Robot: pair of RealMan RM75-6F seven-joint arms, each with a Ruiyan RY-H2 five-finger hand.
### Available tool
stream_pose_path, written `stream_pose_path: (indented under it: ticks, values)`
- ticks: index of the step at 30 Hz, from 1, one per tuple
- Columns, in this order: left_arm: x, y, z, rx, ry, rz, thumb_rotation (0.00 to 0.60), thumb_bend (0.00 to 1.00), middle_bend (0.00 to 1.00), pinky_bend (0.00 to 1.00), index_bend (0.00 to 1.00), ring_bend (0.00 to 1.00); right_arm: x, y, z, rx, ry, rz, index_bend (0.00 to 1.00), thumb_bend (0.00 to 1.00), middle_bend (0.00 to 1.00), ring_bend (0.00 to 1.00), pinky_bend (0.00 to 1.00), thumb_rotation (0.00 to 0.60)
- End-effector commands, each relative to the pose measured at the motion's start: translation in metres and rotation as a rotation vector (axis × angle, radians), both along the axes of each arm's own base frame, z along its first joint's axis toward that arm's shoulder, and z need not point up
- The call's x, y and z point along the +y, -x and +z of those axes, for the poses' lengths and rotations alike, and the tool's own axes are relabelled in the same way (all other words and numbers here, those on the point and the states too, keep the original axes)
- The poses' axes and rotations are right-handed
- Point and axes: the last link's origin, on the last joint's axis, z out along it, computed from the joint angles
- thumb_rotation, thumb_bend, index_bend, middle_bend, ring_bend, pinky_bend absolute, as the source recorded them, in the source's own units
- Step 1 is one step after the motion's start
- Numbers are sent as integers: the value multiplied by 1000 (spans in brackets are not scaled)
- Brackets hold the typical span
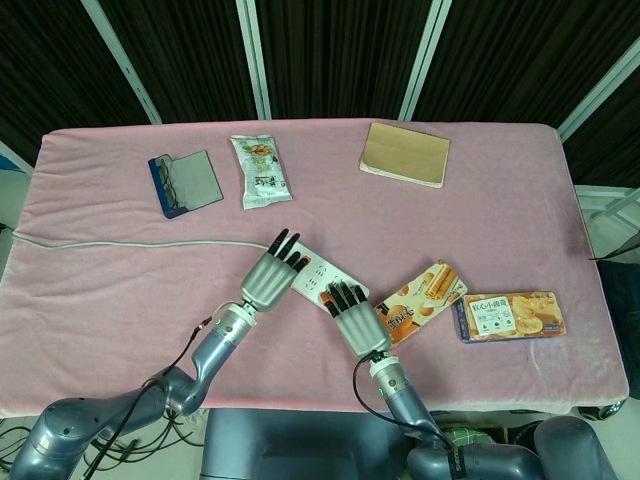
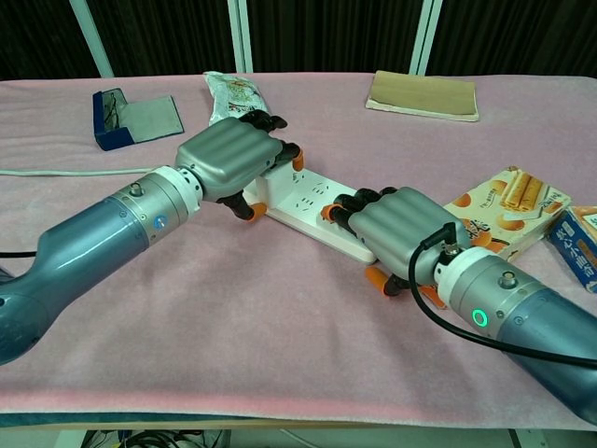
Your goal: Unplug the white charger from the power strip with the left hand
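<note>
- The counter (image 1: 120, 300) carries a pink cloth over its whole top; everything lies on that cloth.
- The left hand (image 2: 230, 161) lies palm down over the far-left end of the power strip (image 2: 308, 203), fingers curled down around that end. The white charger sits under this hand and is only partly visible in the chest view, between the thumb and fingers, so whether the fingers actually grip it cannot be told.
- The right hand (image 2: 396, 227) lies palm down on the near-right end of the power strip, fingers bent over it, pressing on it.
- The power strip is white and long, lying diagonally near the counter's front middle; its sockets show between the two hands.
- A grey cable (image 1: 120, 243) runs from the strip's left end to the counter's left edge.
- A tan notebook (image 1: 405, 153) lies at the back, right of middle.
- An orange biscuit box (image 1: 422, 297) lies just right of the right hand, with a blue and orange box (image 1: 508, 316) beside it.
- A snack packet (image 1: 261, 170) lies at the back left.
- A glasses case (image 1: 185, 183) lies open to the left of the packet.
</note>
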Motion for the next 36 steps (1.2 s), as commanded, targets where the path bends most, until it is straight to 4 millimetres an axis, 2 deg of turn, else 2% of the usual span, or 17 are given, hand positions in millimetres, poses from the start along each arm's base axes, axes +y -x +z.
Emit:
stream_pose_path:
  ticks: [1,9,13,27,36]
  values:
    - [0,-1,0,1,1,-3,600,443,348,0,330,0,0,0,0,0,-1,-1,174,404,79,71,166,600]
    - [2,-6,4,0,-4,-23,600,541,360,0,359,0,0,0,0,2,-6,-1,174,404,79,72,166,600]
    - [2,-6,4,22,10,-19,600,548,375,0,424,0,1,0,-1,2,-11,-2,174,404,80,72,166,600]
    - [12,-11,15,34,53,30,600,584,447,0,512,33,1,-2,-2,3,-20,-6,174,405,79,72,166,600]
    - [19,-20,23,15,83,66,600,597,455,0,527,45,2,-2,-2,12,-26,2,174,405,80,72,166,600]
